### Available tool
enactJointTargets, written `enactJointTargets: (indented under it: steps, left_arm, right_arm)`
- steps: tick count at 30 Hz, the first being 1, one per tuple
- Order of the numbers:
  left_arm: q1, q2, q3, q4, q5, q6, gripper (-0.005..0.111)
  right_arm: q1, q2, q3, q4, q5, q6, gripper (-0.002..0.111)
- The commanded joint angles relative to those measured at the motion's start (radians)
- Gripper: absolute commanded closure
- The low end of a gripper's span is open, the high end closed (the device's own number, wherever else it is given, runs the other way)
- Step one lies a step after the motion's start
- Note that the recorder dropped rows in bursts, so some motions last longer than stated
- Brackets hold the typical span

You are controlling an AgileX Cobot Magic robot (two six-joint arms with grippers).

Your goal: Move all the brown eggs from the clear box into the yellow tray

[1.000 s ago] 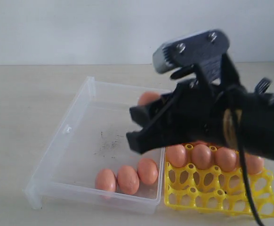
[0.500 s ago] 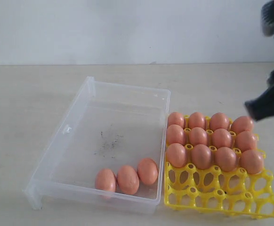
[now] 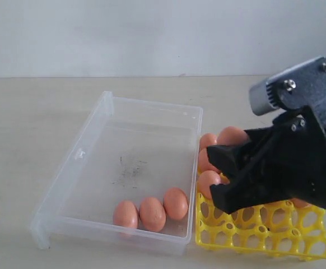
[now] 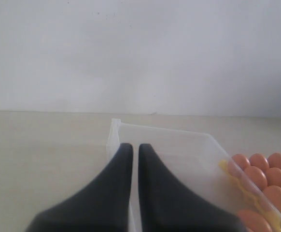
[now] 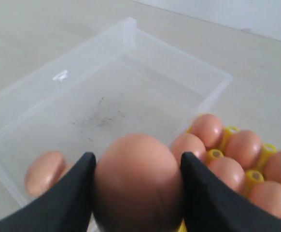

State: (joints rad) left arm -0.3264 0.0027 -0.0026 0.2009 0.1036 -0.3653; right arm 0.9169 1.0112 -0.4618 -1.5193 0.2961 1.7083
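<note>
My right gripper hangs over the left side of the yellow tray, shut on a brown egg. In the right wrist view that egg fills the gap between both black fingers. Three brown eggs lie in a row at the near right corner of the clear box. Several more eggs sit in the tray's far rows, partly hidden by the arm. The tray's near row shows open cups. My left gripper is shut on nothing, raised well back from the box, and is out of the exterior view.
The box and tray sit side by side on a pale wooden table with a white wall behind. Dark specks mark the box floor. The right arm's bulk covers the tray's right half.
One second ago the right gripper was over the box; half a second ago it was at the upper right edge. Now it is over the tray's left side with an egg. The box's three eggs stay put.
</note>
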Motion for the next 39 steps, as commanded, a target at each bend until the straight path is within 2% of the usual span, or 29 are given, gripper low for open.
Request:
enactJointTargets:
  steps: [1, 9, 13, 16, 18, 21, 23, 27, 31, 33, 39]
  left_arm:
    - [-0.008, -0.003, 0.003, -0.002, -0.005, -0.008, 0.103]
    - [-0.008, -0.003, 0.003, -0.002, -0.005, -0.008, 0.103]
    - [-0.008, -0.003, 0.003, -0.002, -0.005, -0.008, 0.103]
    - [-0.008, -0.003, 0.003, -0.002, -0.005, -0.008, 0.103]
    - [-0.008, -0.003, 0.003, -0.002, -0.005, -0.008, 0.103]
    - [-0.008, -0.003, 0.003, -0.002, -0.001, -0.008, 0.103]
    - [-0.008, -0.003, 0.003, -0.002, -0.001, -0.008, 0.103]
    - [-0.008, -0.003, 0.003, -0.002, -0.001, -0.008, 0.103]
    - [-0.008, -0.003, 0.003, -0.002, -0.001, -0.008, 0.103]
    - [-0.008, -0.003, 0.003, -0.002, -0.001, -0.008, 0.103]
    - [-0.008, -0.003, 0.003, -0.002, -0.001, -0.008, 0.103]
  right_arm:
    - [0.000, -0.001, 0.127, -0.225, 0.187, 0.385, 0.108]
    - [0.000, -0.001, 0.164, -0.225, 0.084, 0.376, 0.108]
    - [0.000, -0.001, 0.082, -0.223, 0.130, 0.190, 0.108]
    - [0.000, -0.001, -0.040, 0.011, 0.291, -0.144, 0.108]
    - [0.000, 0.001, -0.170, 0.239, 0.508, -0.480, 0.108]
    - [0.000, 0.015, -0.326, 0.451, 0.878, -0.857, 0.108]
    - [-0.003, 0.025, -0.395, 0.587, 0.925, -1.040, 0.108]
    - [-0.012, 0.017, -0.418, 0.971, 0.925, -1.257, 0.108]
    - [-0.012, 0.017, -0.368, 1.312, 0.571, -1.532, 0.108]
    - [-0.012, 0.017, -0.322, 1.423, 0.300, -1.602, 0.108]
    - [-0.012, 0.031, -0.075, 1.436, -0.504, -1.603, 0.108]
